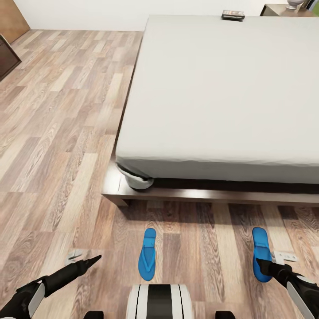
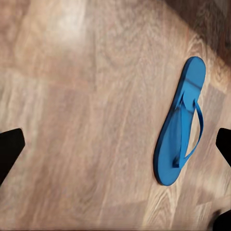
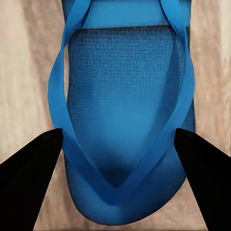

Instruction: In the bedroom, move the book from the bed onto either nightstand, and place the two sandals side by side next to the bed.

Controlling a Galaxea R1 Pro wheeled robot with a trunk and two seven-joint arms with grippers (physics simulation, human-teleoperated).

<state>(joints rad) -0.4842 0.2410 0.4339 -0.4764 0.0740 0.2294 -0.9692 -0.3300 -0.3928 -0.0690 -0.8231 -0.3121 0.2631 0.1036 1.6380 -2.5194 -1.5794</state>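
The right pincer (image 3: 115, 149) is closed on 1 sandal, gripping it between its fingertips. The left pincer (image 2: 115, 144), open and empty, has the other sandal (image 2: 180, 122) off toward 1 fingertip, on the floor (image 1: 57, 133) beside the bed (image 1: 221, 88)

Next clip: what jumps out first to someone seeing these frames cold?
Two bright blue sandals are apart at the foot of the bed: the left sandal on the wood floor near the robot's middle, the right sandal in the right end effector, whose fingers are closed on it. The left end effector hangs over bare floor, and the book sits at the mattress's far edge.
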